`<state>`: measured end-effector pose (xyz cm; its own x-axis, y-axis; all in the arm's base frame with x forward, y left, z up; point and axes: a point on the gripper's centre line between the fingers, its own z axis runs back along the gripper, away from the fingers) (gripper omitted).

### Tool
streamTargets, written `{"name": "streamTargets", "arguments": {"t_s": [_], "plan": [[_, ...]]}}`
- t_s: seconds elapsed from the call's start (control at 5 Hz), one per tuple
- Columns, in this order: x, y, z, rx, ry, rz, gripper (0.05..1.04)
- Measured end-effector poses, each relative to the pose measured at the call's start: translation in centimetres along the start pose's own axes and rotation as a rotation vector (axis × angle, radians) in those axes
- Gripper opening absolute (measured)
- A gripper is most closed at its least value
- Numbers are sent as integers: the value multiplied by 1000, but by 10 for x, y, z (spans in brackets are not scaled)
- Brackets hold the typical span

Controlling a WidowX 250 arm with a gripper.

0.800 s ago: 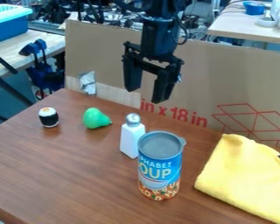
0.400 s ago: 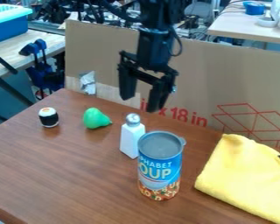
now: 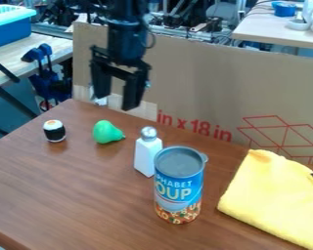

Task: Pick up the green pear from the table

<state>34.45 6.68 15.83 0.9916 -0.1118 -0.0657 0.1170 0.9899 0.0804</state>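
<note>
The black gripper (image 3: 116,101) hangs open above the table's back left edge, its two fingers apart with nothing between them. Just below it on the table lies a green pear-shaped object (image 3: 107,132), the nearest thing to it. A small sushi roll with a black band (image 3: 55,131) stands to the left of that. Right of the green piece is a white bottle with a grey cap (image 3: 148,152), upright. A blue soup can (image 3: 179,184) stands in front of the bottle, slightly overlapping it in view.
A folded yellow cloth (image 3: 277,197) lies on the right of the brown wooden table (image 3: 80,185). Behind the table's back edge stands a cardboard panel (image 3: 218,88). A blue bin (image 3: 9,27) sits on another table at the upper left.
The gripper has moved left, from behind the bottle to behind the green piece, after first dipping a little. It stays open, and the things on the table have not moved.
</note>
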Motion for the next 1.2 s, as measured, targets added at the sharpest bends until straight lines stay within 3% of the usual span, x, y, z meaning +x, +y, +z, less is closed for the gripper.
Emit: {"name": "streamTargets", "arguments": {"t_s": [0.2, 0.6, 0.8, 1.0, 1.2], "plan": [[-5, 33, 13, 12, 2, 0, 1001], [6, 110, -24, -1, 92, -129, 1001], [6, 121, -52, -40, 120, -200, 1001], [9, 112, -71, -78, 97, -258, 1001], [13, 92, -93, -138, 41, -356, 1001]]}}
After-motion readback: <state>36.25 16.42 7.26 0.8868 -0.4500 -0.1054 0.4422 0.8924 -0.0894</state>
